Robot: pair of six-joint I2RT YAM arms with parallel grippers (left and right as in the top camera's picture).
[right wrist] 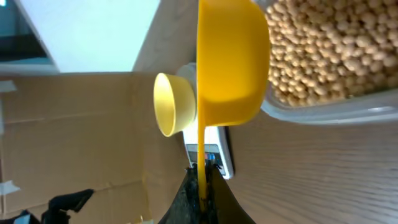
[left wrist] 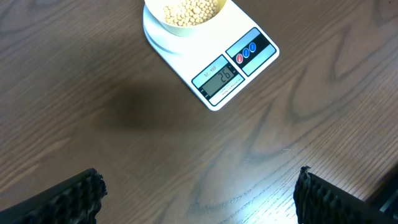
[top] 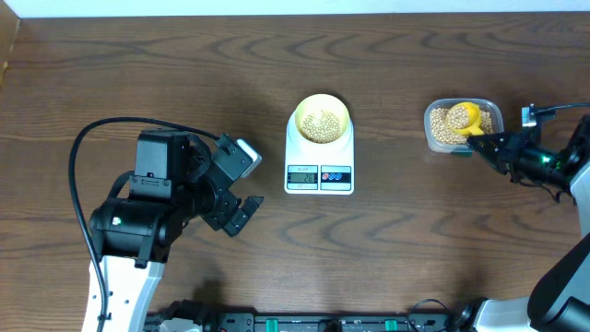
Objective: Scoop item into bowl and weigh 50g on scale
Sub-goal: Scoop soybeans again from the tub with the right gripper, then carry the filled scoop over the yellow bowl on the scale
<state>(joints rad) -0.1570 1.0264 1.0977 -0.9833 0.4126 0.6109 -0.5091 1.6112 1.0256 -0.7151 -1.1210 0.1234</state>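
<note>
The pale yellow bowl (top: 321, 120) stands on the white scale (top: 319, 173) at the table's middle, partly filled with beans (top: 321, 125). In the left wrist view the bowl (left wrist: 163, 18) and scale (left wrist: 233, 71) lie ahead, and the display is lit. More beans (top: 442, 129) fill a clear tub (top: 496, 114) at the right. My right gripper (top: 479, 141) is shut on the handle of a yellow spoon (top: 464, 117), which holds beans over the tub. In the right wrist view the gripper (right wrist: 202, 171) pinches the spoon (right wrist: 230, 62) beside the beans (right wrist: 329, 50). My left gripper (top: 247, 189) (left wrist: 199, 186) is open and empty, left of the scale.
The left arm's black body (top: 138, 217) and cable (top: 83, 148) occupy the front left. The right arm (top: 562, 171) reaches in from the right edge. Bare wooden table (top: 184, 74) surrounds the scale.
</note>
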